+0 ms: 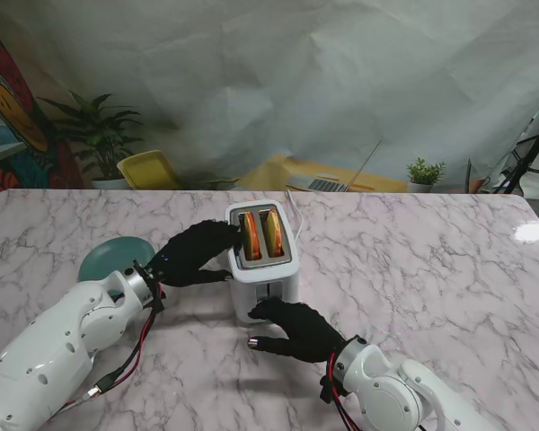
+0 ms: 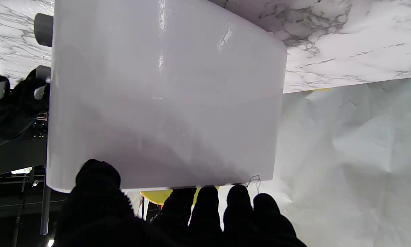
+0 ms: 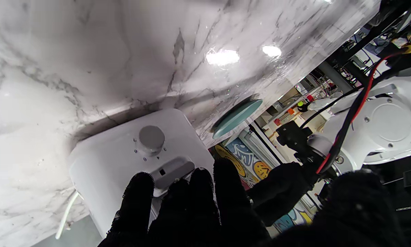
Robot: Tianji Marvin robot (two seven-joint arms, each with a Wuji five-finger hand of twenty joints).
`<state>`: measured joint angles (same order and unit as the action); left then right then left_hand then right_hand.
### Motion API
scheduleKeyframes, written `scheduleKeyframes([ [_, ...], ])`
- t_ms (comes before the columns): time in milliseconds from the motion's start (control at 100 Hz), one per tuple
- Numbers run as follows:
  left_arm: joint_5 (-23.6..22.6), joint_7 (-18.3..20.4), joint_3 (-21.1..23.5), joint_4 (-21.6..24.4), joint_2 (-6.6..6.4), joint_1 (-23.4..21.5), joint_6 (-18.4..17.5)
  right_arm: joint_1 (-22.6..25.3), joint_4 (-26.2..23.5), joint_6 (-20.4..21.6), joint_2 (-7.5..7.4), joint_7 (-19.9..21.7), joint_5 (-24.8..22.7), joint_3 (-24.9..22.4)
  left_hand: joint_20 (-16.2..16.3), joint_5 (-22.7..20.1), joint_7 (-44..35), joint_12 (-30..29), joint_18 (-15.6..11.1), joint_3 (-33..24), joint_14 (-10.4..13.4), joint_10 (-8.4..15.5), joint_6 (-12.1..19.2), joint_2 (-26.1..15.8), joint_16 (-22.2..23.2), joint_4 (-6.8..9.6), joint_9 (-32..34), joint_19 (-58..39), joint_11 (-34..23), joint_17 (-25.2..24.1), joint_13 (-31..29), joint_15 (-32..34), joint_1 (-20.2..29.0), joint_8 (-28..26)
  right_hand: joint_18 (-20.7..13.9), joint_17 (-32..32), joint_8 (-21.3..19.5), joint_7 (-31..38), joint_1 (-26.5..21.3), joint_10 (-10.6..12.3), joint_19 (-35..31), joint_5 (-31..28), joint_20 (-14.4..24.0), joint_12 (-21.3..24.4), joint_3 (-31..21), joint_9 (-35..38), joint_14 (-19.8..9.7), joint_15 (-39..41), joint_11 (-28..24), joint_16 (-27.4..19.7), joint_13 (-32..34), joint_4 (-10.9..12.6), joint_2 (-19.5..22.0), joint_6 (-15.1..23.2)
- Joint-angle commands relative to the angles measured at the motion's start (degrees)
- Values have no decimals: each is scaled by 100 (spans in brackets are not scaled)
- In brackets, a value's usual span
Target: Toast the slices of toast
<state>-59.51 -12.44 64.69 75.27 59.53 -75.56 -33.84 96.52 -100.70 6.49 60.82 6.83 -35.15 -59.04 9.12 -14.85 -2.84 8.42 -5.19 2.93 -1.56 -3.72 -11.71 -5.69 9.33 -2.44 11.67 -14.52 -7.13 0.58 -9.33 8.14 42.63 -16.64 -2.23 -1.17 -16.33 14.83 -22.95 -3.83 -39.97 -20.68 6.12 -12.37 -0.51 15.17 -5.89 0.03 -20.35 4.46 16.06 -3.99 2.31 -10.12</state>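
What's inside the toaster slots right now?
Two browned toast slices stand upright in the toaster, one per slot, their top edges showing. Their lower parts are hidden inside the body, and the left hand covers the toaster's left edge.

White toaster (image 1: 262, 260) mid-table with left hand (image 1: 193, 253) pressed to its left side, right hand (image 1: 296, 328) blocking its near face, teal plate (image 1: 115, 257) just left of the wrist — bare marble table (image 1: 431, 269) open to the right and behind.
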Motion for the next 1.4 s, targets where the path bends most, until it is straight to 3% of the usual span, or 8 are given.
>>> scheduleKeyframes([
  [0, -16, 62, -21, 12, 22, -16, 7, 26, 224, -93, 1, 121, 51, 70, 57, -221, -227, 31, -304, -97, 36, 15, 135, -24, 25, 65, 127, -134, -38, -27, -63, 122, 85, -34, -333, 143, 144, 56, -147, -233, 10, 117, -8, -39, 153, -10, 486, 295, -106, 91, 211, 107, 295, 36],
  [380, -55, 25, -17, 31, 19, -39, 17, 42, 153, -110, -34, 270, 2, 41, 64, -227, -233, 33, -297, -96, 36, 9, 132, -37, 29, 66, 138, -155, -40, -31, -73, 128, 92, -33, -346, 217, 143, 41, -139, -218, 9, 169, -14, -33, 171, -68, 464, 365, -108, 131, 114, 105, 320, 44],
  [1060, -243, -105, 98, 170, 0, -127, 62, 509, -1404, 659, -49, 159, -636, -588, 138, -296, -272, 45, -286, -96, 30, 13, 159, -42, 36, 66, 230, -306, -65, -12, -173, 146, 96, -42, -215, 56, 134, 49, -90, -257, -41, 21, -7, -13, 173, 178, 548, 419, -88, 148, 307, 101, 353, 65],
  [1390, -445, -118, 415, 537, -21, -413, 141, 978, -2179, 962, -23, -26, -1170, -1283, 190, -342, -303, 48, -276, -92, 24, 10, 174, -58, 36, 65, 282, -414, -66, -30, -217, 141, 89, -49, -103, -67, 143, 58, -80, -303, -53, -76, -3, 1, 177, 351, 635, 433, -47, 154, 467, 99, 305, 81],
])
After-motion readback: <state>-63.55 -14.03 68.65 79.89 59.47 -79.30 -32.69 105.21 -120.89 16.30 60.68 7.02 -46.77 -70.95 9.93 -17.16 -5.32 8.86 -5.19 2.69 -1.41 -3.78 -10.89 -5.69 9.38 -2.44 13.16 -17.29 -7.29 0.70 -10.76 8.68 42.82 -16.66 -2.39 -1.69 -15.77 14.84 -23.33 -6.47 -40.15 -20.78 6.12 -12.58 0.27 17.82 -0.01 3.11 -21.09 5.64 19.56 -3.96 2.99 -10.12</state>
